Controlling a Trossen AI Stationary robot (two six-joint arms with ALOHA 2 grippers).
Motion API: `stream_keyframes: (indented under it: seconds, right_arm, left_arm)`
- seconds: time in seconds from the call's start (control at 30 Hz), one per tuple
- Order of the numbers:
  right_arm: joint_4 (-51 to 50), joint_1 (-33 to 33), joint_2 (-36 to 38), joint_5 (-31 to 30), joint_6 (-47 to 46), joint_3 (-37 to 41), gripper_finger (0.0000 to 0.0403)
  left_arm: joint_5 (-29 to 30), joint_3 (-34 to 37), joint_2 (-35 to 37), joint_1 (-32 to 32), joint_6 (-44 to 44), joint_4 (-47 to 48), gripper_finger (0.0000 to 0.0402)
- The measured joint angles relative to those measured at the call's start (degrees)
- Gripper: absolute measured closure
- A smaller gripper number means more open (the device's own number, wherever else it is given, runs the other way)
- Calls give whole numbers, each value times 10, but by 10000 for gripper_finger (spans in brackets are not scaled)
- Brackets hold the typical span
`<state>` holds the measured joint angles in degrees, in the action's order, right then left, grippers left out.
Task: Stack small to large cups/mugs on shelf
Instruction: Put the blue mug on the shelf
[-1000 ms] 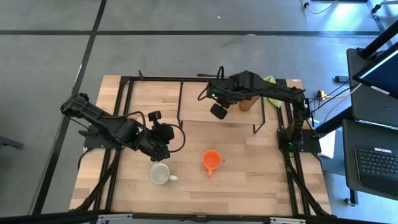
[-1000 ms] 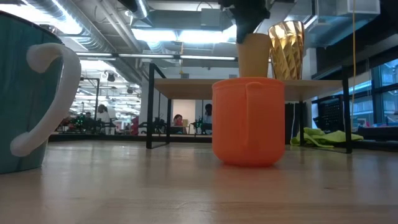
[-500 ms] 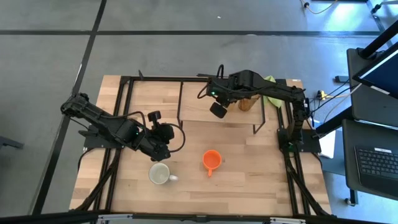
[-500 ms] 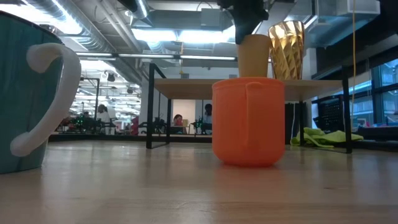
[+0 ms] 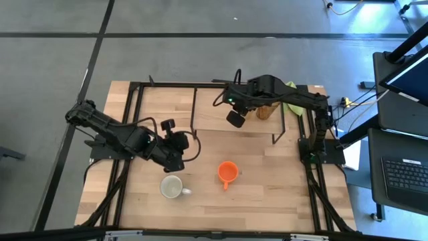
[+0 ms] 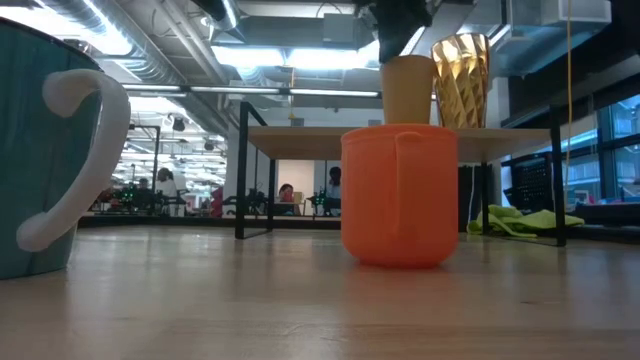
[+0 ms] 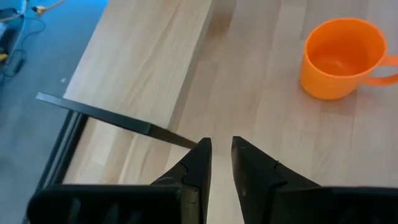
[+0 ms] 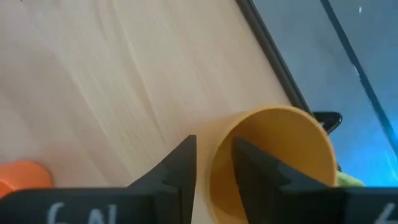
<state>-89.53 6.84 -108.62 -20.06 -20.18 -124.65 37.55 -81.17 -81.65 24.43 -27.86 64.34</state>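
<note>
Tan-yellow mug (image 8: 273,155) wall — between right pincer (image 8: 214,163) fingers.

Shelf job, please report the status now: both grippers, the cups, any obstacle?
Right gripper straddles tan-yellow mug rim on shelf, beside amber tumbler. Left gripper empty, narrow gap. Orange cup, white mug on table. Nothing blocking.

No complete text, label, brand or sign is showing legibly anywhere. Pale raised characters are appearing on the dark body of the right gripper (image 8: 211,168) in the right wrist view, cut off by the picture's edge and unreadable.
</note>
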Motion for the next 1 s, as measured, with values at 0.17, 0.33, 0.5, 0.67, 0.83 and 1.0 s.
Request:
stream_keyframes:
  seconds: [0.17,0.33,0.5,0.67,0.83,1.0]
  right_arm:
    - [-6,-12,0,-13,13,-46,299]
    - [-1,-51,1,-15,40,-105,299]
    - [33,-142,36,6,63,-96,299]
    - [103,-266,49,-90,83,-103,299]
    - [86,-340,56,-200,28,-103,299]
    - [17,-369,55,-205,-76,-103,299]
  left_arm:
    - [-2,0,0,-7,15,-11,344]
    - [-2,0,0,-19,26,-9,344]
    - [-76,43,1,-34,34,-17,344]
    - [-120,102,1,-11,29,-76,344]
    - [-154,87,1,16,29,-109,344]
    - [-300,82,1,10,-28,-18,344]
